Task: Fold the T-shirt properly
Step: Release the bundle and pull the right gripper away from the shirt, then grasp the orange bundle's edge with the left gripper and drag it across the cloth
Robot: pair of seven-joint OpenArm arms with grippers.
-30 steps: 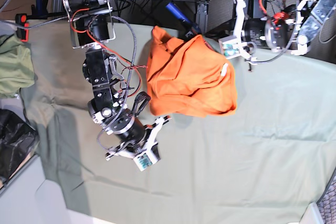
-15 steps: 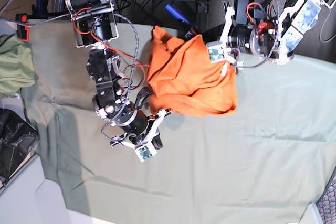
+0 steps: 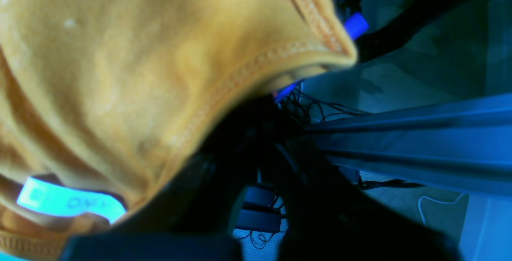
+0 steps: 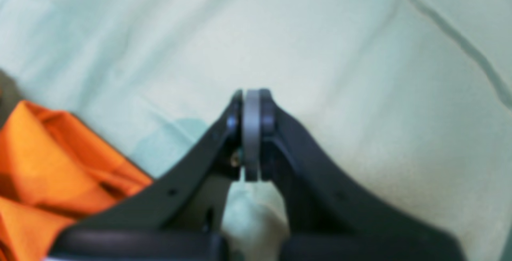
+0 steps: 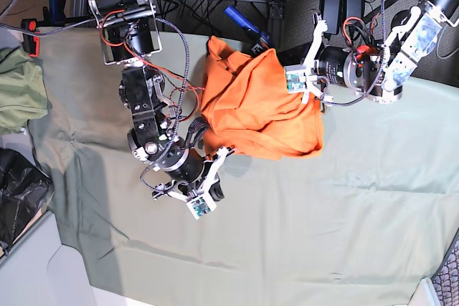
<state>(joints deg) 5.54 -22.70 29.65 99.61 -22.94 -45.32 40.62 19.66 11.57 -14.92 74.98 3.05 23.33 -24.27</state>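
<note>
The orange T-shirt (image 5: 258,109) is lying bunched in a loose heap on the sage-green cloth (image 5: 344,220) that is covering the worktop, toward the far edge between the two arms.

The left hand (image 5: 310,85) is hovering above the heap's edge, its fingers pinched together but holding nothing. In the left wrist view the fabric is filling the space just in front of this hand, with a stitched hem (image 3: 224,93) curving across and a pale sewn-in label (image 3: 68,202) showing just beside the dark fingers; the fingers themselves are too dark and blurred to make out clearly.

The right hand (image 5: 215,166) is hovering over bare cloth just off the near side of the heap, its fingers (image 4: 252,133) pressed fully together and gripping nothing. In the right wrist view the T-shirt's edge (image 4: 52,161) is lying off to one side of this hand, not touching the fingertips.

An olive-green garment (image 5: 18,98) is sitting bunched well away from both hands, at the cloth's end.
</note>
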